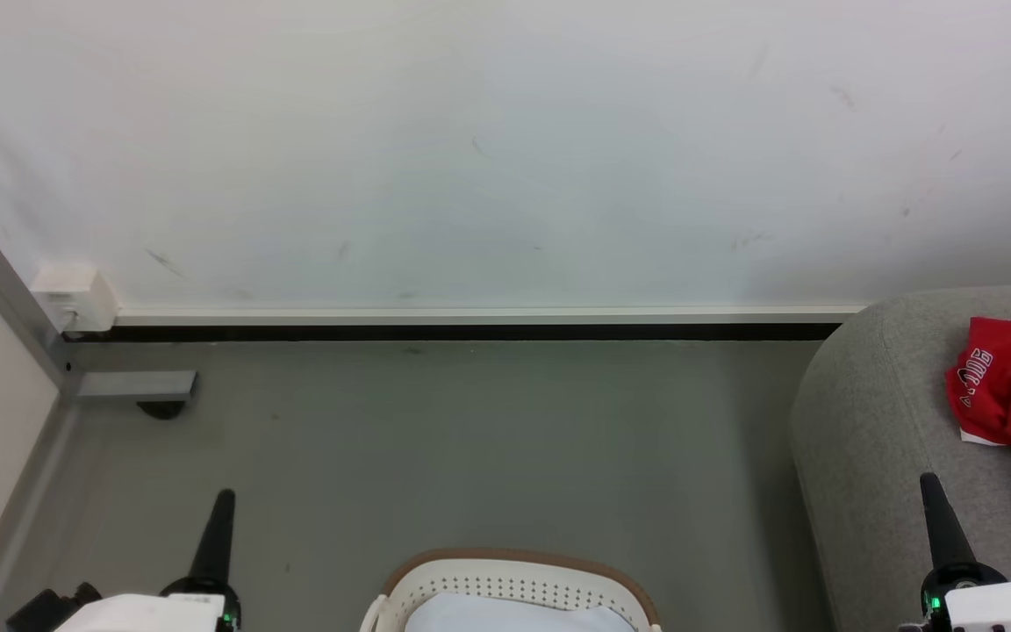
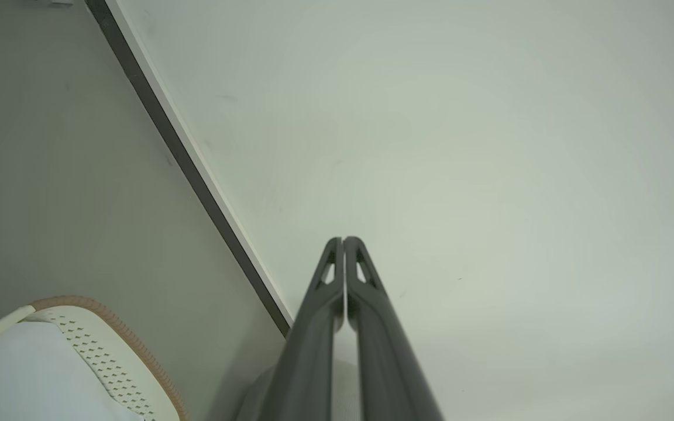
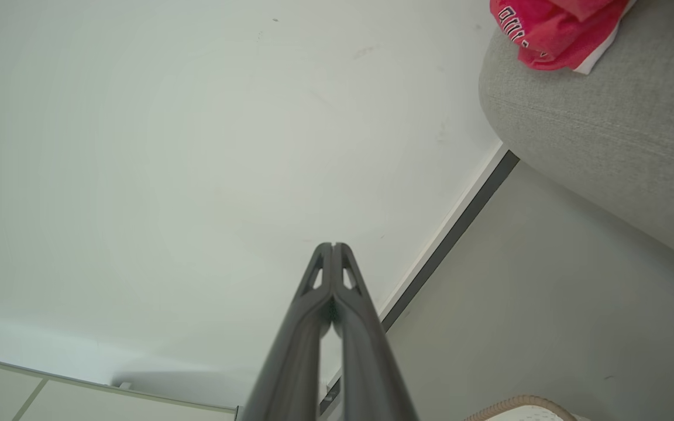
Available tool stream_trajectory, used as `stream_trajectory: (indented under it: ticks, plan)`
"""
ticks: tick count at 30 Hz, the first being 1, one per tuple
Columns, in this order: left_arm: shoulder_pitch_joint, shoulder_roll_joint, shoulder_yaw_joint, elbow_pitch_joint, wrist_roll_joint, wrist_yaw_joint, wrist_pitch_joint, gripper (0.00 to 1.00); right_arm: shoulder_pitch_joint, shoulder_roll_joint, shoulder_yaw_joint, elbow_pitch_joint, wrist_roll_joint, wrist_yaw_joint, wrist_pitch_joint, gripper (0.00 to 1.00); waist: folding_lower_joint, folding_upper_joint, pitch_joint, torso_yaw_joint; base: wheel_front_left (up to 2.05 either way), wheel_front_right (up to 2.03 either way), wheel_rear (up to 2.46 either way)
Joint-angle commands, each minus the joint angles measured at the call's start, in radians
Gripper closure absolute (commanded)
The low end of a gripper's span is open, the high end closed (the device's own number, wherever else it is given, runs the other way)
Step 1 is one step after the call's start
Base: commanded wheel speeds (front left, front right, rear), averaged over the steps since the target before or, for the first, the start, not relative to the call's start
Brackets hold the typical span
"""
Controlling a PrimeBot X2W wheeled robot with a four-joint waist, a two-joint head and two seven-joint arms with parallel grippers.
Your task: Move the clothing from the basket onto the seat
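The left pincer (image 1: pixel 223 509) stands at the lower left of the head view with its two dark fingers pressed together into one spike, pinching nothing. The left wrist view shows the same: the fingertips (image 2: pixel 337 248) meet with no gap, pointing at the white wall (image 2: pixel 460 146). The right pincer (image 1: pixel 931 491) stands at the lower right, likewise pressed together and empty, and in the right wrist view its fingers (image 3: pixel 343 257) touch along their tips.

The red jersey (image 1: pixel 1010 386) lies crumpled on the grey seat (image 1: pixel 874 412) at the right edge of the head view, beyond the right pincer and apart from it. White lettering with dark outlines shows on a fold, and a strip of white trim shows at its lower edge. In the right wrist view the jersey (image 3: pixel 553 29) sits near the seat's rounded corner (image 3: pixel 606 117).

The white laundry basket (image 1: pixel 514 556) stands on the grey floor (image 1: pixel 470 421) at the bottom middle, between the two pincers and left of the seat, touching neither pincer. Its brown rim and rows of small holes are plain. Inside it a pale bluish-white surface (image 1: pixel 514 616) shows. I cannot tell whether that is cloth or the basket's own bottom. No red shows in the visible part of the basket.

A white skirting with a dark strip (image 1: pixel 470 332) beneath it runs along the foot of the wall. A grey metal post (image 1: pixel 5 290) and a small white box (image 1: pixel 75 297) stand in the left corner.
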Motion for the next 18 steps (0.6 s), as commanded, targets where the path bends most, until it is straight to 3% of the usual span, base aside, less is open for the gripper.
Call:
stream_trajectory:
  ticks: [1, 18]
  plan:
    - [-0.02, 0.003, 0.005, -0.008, -0.028, -0.005, 0.006, 1.0, -0.015, -0.002, -0.008, -0.009, 0.026, -0.001, 0.008, 1.0, 0.0, 0.0, 0.0, 0.0, 0.0, 0.0, 0.0]
    - [-0.025, 0.002, 0.018, -0.009, -0.157, -0.012, 0.043, 1.0, -0.019, 0.002, -0.034, -0.012, 0.14, -0.002, 0.044, 1.0, 0.0, 0.0, 0.005, 0.004, 0.0, 0.0, 0.0]
